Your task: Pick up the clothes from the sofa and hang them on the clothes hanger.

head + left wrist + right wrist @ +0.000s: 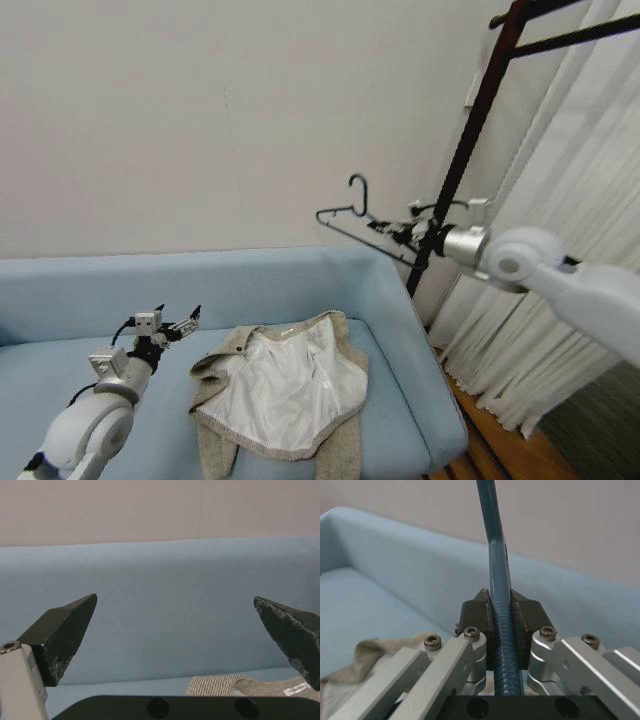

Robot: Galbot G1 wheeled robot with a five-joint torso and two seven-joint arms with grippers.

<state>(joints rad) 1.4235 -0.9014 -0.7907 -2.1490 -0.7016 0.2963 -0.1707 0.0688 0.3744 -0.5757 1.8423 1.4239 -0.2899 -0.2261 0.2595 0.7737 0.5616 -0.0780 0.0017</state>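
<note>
Our left hand hovers with fingers spread wide above the seat of the blue sofa, just beside the collar of the beige jacket. The jacket lies opened out with its pale lining up, toward the sofa's right end. Nothing is held between the left hand's dark pads, and the wrist view catches only a corner of knit fabric below them.

Our right hand is raised over the sofa's right arm. It is closed firmly on the ribbed bar of the dark blue clothes hanger, close to the dark upright of the clothes rack.

We judge the risks to lie in the pickup. The jacket is limp and spread flat, so a pinch at the collar could catch only the lining. It could also lift one layer while a sleeve drags across the cushion.

The hanger is gripped on one thin bar, so it may twist between the pads once fabric weight comes onto it. Its hook sits near the rack's pole and could knock against it.
</note>
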